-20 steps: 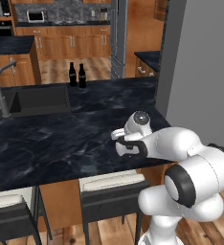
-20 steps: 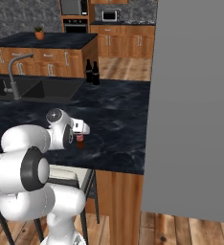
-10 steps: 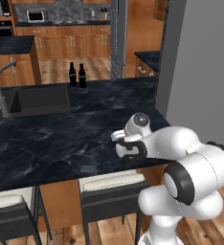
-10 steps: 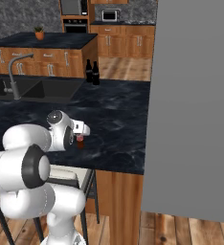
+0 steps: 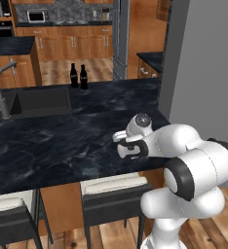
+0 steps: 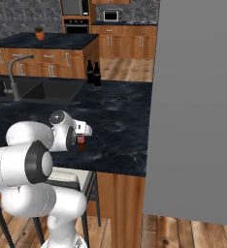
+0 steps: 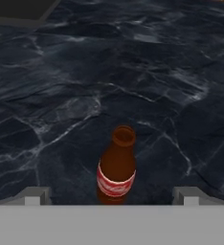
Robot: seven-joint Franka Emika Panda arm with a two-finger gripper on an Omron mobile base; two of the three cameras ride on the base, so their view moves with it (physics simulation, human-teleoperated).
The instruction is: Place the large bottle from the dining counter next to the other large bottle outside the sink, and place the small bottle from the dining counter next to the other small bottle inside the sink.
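Small bottle [image 7: 117, 168] stood upright on the dining counter [image 7: 61, 95]. Gripper [image 7: 112, 197] sat above it, fingers spread wide on either side (no contact).

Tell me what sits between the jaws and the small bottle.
Nothing: in the hand view the small bottle stands upright on the dining counter, midway between the two fingertips, with only bare stone beside it.
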